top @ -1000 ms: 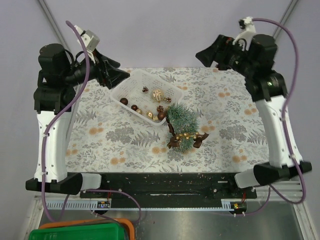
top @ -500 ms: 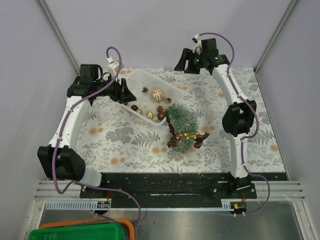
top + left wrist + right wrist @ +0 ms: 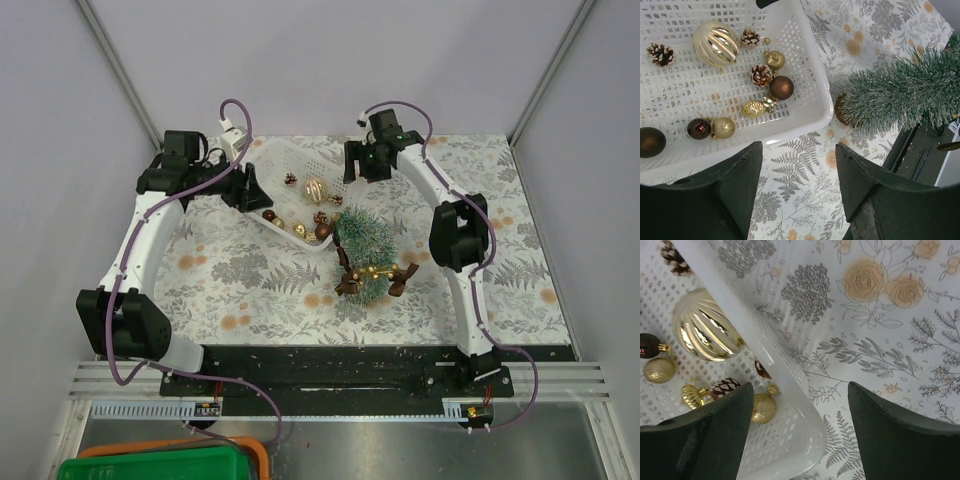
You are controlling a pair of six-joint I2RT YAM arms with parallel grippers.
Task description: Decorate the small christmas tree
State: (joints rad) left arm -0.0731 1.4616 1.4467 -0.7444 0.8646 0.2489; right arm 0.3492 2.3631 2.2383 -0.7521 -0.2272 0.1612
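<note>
Your right pincer (image 3: 355,165) has dropped to the white basket's (image 3: 275,152) right end, open and empty; your left pincer (image 3: 247,188) gapes likewise. The small christmas tree (image 3: 365,238) lies on the surface (image 3: 500,250) just beside the basket.

the left arm (image 3: 140,240) is stretched toward 1 o'clock, the left gripper (image 3: 247,188) turned to 3 o'clock, jaws parted, nothing held. the right arm (image 3: 428,180) is bent toward 11 o'clock, the right gripper (image 3: 352,163) pointed at 9 o'clock, likewise parted.

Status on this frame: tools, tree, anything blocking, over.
Left tool open, empty, at basket. Right tool open, empty, over basket rim. Tree beside basket, gold beads on. Nothing blocking.
</note>
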